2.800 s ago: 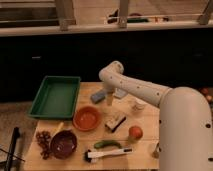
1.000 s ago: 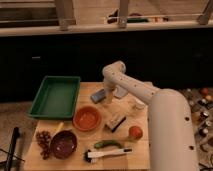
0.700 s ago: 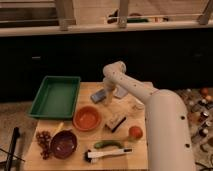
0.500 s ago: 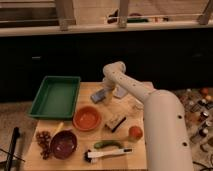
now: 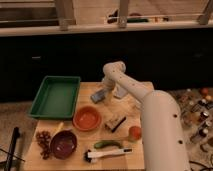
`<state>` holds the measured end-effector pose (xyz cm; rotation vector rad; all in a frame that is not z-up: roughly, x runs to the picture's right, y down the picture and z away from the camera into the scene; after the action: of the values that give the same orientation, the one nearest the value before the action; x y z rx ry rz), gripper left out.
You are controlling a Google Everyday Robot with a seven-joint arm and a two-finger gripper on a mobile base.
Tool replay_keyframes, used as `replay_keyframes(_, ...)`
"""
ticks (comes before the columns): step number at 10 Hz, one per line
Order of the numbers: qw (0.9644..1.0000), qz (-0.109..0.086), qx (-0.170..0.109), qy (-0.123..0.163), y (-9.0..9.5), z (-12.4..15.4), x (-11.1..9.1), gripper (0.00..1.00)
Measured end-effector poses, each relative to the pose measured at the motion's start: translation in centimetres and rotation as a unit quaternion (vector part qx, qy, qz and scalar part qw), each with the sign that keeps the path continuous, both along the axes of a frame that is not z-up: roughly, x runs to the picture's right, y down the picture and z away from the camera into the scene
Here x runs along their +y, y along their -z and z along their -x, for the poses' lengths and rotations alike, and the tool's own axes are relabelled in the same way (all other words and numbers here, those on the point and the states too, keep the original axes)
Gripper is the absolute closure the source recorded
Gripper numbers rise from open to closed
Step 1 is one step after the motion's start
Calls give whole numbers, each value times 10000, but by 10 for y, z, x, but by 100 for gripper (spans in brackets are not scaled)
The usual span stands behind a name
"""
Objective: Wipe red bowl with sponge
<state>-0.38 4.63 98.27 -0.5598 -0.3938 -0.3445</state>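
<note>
The red bowl sits on the wooden table, left of centre, and holds nothing. The sponge, a small pale blue-grey block, lies just behind the bowl and a little to its right. My gripper reaches down from the white arm and is at the sponge's right side, touching or nearly touching it. The gripper is about a hand-width behind the red bowl's far rim.
A green tray stands at the back left. A maroon bowl and grapes are front left. A tan block, an orange fruit, a green vegetable and a white-handled brush lie right of the bowls.
The thick near part of the arm has shifted to the left and looks narrower than at first. The gripper has come down and closer to the sponge, which has barely moved.
</note>
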Motion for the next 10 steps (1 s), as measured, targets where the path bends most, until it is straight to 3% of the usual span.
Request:
replay_keyframes(1,10000,17,-40,49,-1,5,1,27)
replay_keyframes(8,9999,46,-56,142,2,10,1,96)
replay_keyframes(10,9999,19,-16,101,11,4,-11,100)
